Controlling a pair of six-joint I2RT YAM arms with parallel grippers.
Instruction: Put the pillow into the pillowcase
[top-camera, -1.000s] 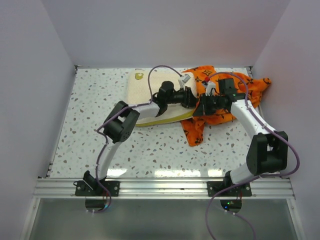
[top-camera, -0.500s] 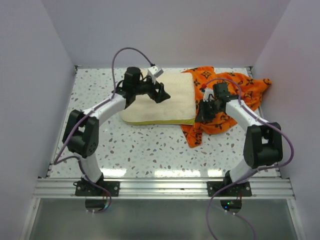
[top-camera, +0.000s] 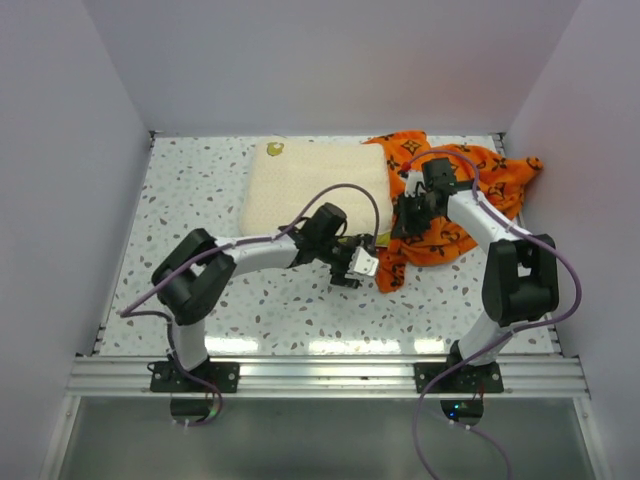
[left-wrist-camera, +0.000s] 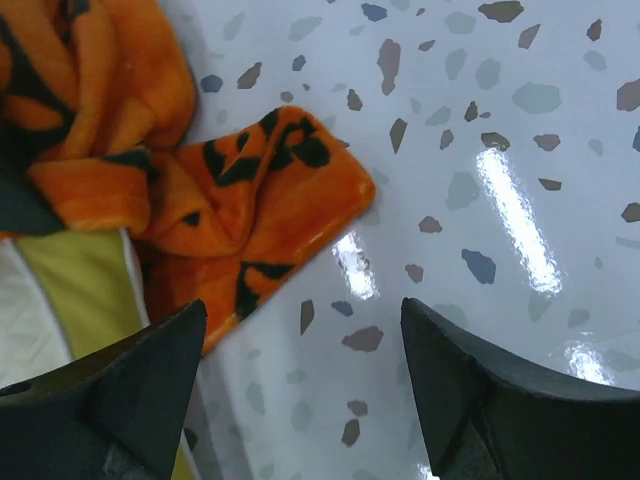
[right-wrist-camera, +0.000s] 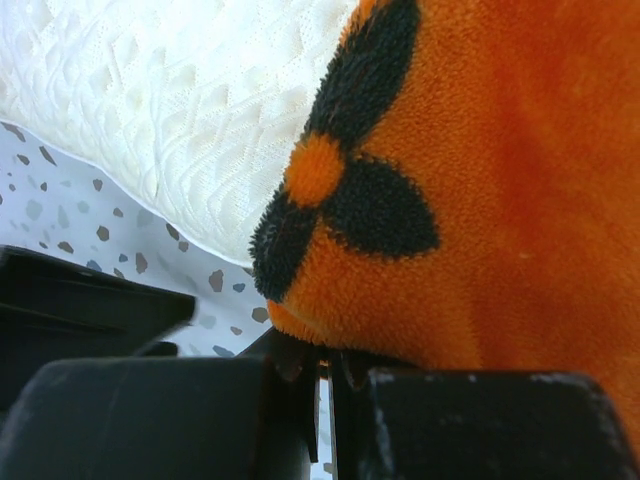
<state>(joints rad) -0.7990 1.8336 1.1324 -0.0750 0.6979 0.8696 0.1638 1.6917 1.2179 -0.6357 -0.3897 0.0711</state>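
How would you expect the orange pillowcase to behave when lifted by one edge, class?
Probably floppy: the pillowcase lies crumpled in folds, so it would likely sag from any pinch point. Its fuzzy pile suggests it should not slip easily from the right hand. A push would probably bunch it rather than slide it.

Top view, clearances. I read bare table (top-camera: 150, 290) along the left edge and the near edge, open to either arm. The far middle is filled by the pillow (top-camera: 310, 185) and the far right corner by the heaped pillowcase (top-camera: 480, 180), the two touching. My left arm (top-camera: 250, 255) lies across the centre. Its left gripper (top-camera: 348, 272), jaws apart, has bare table between them, just beside the pillowcase's near corner. The right gripper (right-wrist-camera: 322, 378), pinched on the pillowcase edge, stands in the seam between pillow and pillowcase
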